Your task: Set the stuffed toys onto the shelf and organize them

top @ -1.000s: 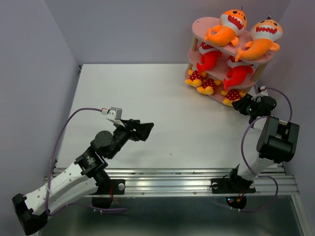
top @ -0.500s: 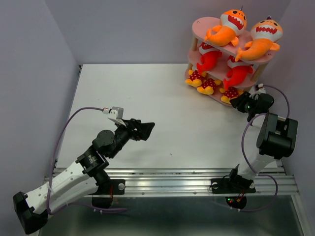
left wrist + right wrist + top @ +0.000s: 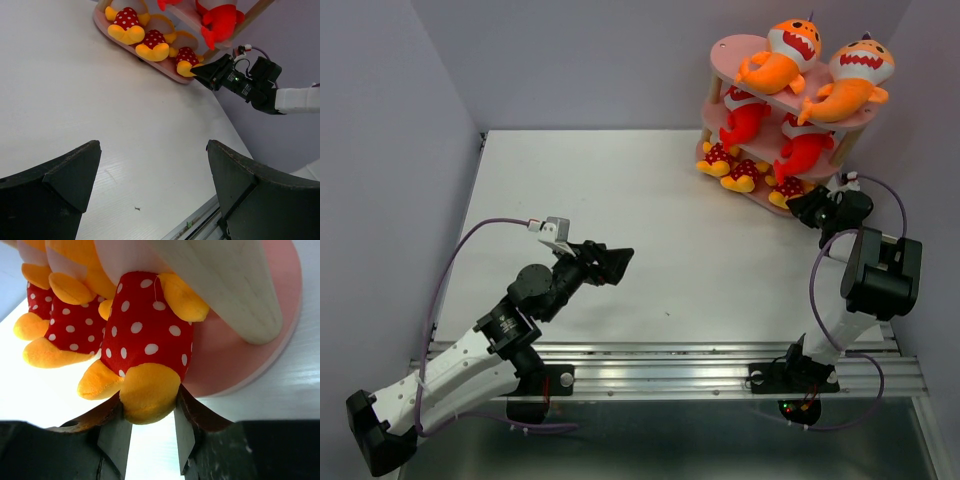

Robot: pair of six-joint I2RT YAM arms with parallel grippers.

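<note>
— Pink shelf (image 3: 732, 47) on the white bench (image 3: 620, 190). Are all the toys on it?
— Yes, all seven. Two orange sharks (image 3: 782, 60) lie on the top board. Two red sharks (image 3: 748, 120) are on the middle board, but the top board hides part of them. Three dotted toys (image 3: 745, 176) sit in a row on the bottom board.
— Where is the right pincer (image 3: 150, 415)?
— At the front right end of the shelf's bottom board. It is clenched on the yellow foot (image 3: 148, 390) of the end dotted toy (image 3: 150, 335). One finger presses on each side of the foot.
— Can you see that toy's face?
— No. Up close its top is cut off at the edge of the picture. A wooden post (image 3: 225, 285) of the shelf stands just beside it. From above, the pincer's tips are too dark and small to make out.
— And the left pincer (image 3: 152, 150)?
— It is well apart from the shelf, over the bare bench, and it points toward the shelf. Its fingers (image 3: 65, 175) are spread wide, released.
— Can you see the whole shelf from there?
— No. Only the bottom board and a bit of the middle one show. The rest is cut off.
</note>
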